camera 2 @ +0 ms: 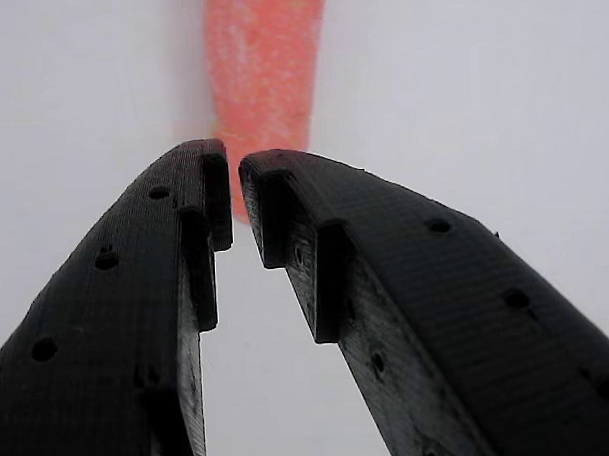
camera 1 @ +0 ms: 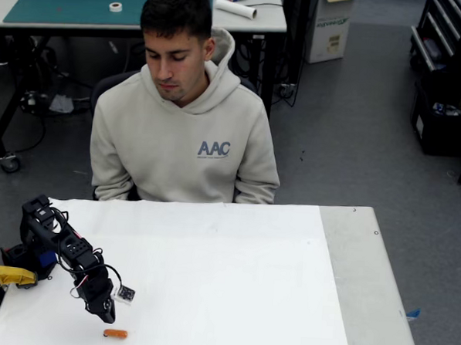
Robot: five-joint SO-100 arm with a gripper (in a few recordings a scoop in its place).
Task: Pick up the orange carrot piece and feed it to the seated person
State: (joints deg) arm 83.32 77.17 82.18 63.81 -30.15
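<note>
black arm is reaching down from the left edge in the fixed view, gripper pointing downward, fingertips sitting nearly closed with a narrow gap.

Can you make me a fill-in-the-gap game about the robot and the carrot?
1. The carrot lies on the white ____.
2. The gripper hangs just above the carrot and its fingers are nearly ____.
3. The person sits behind the table and wears a beige ____.
4. The letters on the person's chest read ____.

Missing words: table; shut; hoodie; AAC
</note>
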